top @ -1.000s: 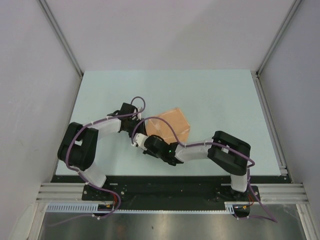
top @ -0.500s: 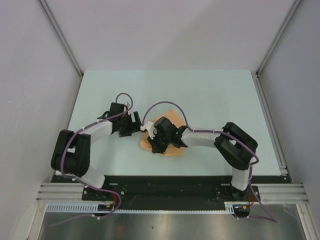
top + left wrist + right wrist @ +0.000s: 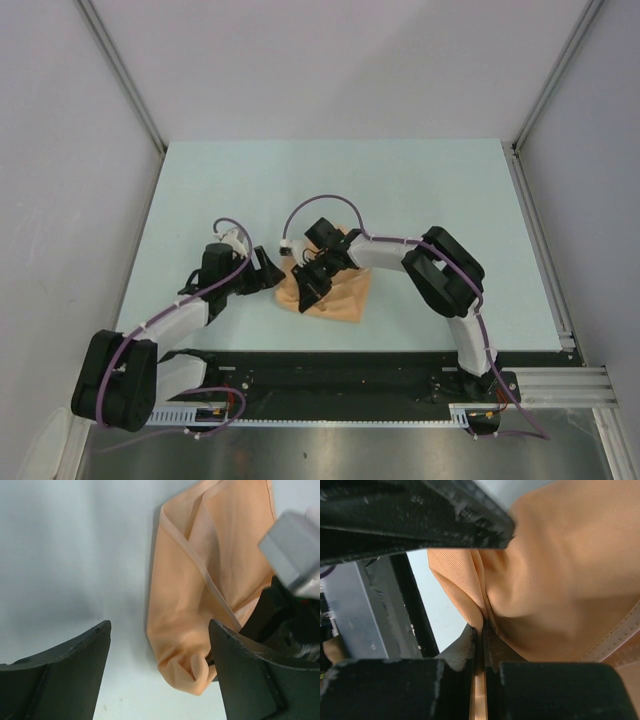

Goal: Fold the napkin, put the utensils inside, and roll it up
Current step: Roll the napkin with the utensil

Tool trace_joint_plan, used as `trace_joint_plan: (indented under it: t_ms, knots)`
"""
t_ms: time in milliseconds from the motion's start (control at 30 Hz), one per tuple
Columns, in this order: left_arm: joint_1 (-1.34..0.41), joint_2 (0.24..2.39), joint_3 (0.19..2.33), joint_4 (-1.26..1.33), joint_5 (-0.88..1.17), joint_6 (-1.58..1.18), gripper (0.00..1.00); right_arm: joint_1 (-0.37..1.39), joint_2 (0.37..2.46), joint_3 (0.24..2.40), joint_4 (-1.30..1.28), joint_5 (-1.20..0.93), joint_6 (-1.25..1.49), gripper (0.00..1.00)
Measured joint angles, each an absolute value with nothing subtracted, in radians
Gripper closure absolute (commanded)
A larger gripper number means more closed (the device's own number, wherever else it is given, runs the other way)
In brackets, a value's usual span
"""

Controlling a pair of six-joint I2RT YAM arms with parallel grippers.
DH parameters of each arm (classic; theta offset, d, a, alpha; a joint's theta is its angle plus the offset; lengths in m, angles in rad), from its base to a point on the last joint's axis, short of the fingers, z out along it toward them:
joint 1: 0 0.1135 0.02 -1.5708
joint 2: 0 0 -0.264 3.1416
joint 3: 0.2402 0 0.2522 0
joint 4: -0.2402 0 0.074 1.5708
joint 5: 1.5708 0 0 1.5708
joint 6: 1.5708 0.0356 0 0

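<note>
The peach-orange napkin (image 3: pixel 338 292) lies bunched and folded near the table's front edge. My right gripper (image 3: pixel 306 286) is shut on a pinched fold of it. The right wrist view shows the cloth (image 3: pixel 560 565) squeezed between the closed jaws (image 3: pixel 482 630). My left gripper (image 3: pixel 270 272) is open and empty just left of the napkin. In the left wrist view the cloth's rolled corner (image 3: pixel 187 665) sits between the spread fingers (image 3: pixel 70 670), nearer the right one, and the gripper (image 3: pixel 160 680) is not touching it. The teal utensil is not in view.
The pale green table (image 3: pixel 420 190) is walled by white panels left, right and behind. A black rail (image 3: pixel 330 365) runs along the near edge. The right arm's purple cable (image 3: pixel 310 205) arcs above the napkin.
The left arm has drawn back toward the near left, away from the cloth. The right gripper has turned, holding the napkin, which is now more bunched near the front edge.
</note>
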State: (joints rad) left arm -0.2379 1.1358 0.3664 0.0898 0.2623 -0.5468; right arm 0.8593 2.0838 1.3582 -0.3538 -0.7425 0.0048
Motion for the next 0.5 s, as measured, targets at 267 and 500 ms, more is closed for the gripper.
trace_joint_plan:
  t_ms: [267, 500]
  knots:
    - [-0.241, 1.091, 0.250, 0.184, 0.319, -0.606, 0.36, 0.812, 2.164, 1.431, -0.416, -0.862, 0.035, 1.00]
    - [-0.243, 1.049, 0.226, 0.229, 0.331, -0.634, 0.37, 0.790, 2.210, 1.471, -0.455, -0.923, 0.050, 1.00]
